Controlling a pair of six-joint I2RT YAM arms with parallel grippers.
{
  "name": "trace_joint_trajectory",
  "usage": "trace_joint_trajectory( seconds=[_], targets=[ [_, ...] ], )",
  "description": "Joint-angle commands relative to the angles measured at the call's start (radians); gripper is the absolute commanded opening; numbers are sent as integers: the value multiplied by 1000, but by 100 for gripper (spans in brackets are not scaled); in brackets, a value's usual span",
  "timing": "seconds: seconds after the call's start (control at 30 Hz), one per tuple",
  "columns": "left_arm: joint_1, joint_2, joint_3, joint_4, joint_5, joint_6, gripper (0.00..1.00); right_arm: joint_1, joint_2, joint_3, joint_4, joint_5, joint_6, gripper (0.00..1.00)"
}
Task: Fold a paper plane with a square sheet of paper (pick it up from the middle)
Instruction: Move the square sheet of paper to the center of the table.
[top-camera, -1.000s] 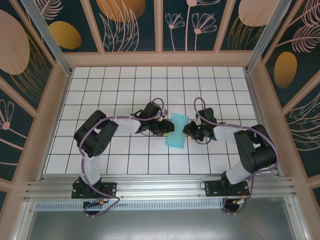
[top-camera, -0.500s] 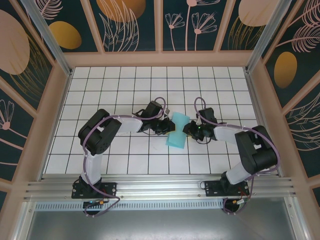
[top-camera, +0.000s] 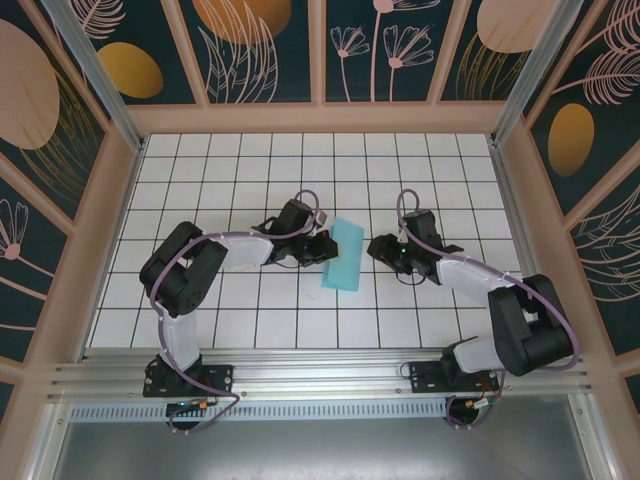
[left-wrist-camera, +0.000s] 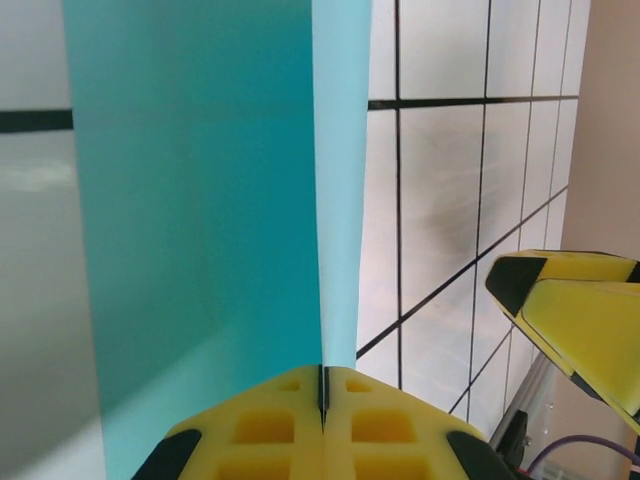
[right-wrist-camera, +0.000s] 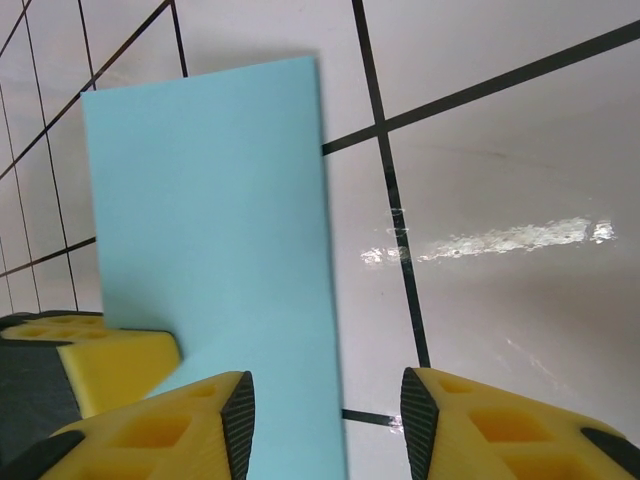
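Worktop (top-camera: 200, 160) centre: left gripper (top-camera: 322, 248) jaws clamped on square sheet of paper (top-camera: 342, 255), long axis far-to-near; right gripper (top-camera: 377, 248) jaws apart just beside it.

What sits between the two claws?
The paper, pinched by the left gripper, with the open right gripper beside it, as the top view shows.

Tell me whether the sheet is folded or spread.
Folded: the square sheet of paper is a narrow rectangle, two layers pinched in the shut left hand.
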Motion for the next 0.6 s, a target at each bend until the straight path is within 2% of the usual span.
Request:
trace_joint_trajectory(
  seconds=[0.0,0.13,0.2,0.4,0.57],
  targets=[
    [42,-34,-25,-81,-12,81,0,39,20,56,2,14,-50,46],
    [65,-62,-36,-132,-9,134,0,106,17,82,22,80,-89,45],
    [76,-68,-35,-159,-5,161,0,153,-14,57,81,151,-113,45],
    [89,-63,-62,-155,-9,164,0,323,-76,-15,196,332,-296,45],
    [90,-58,-49,-153,-13,160,0,343,-51,35,110,346,-278,44]
  ],
)
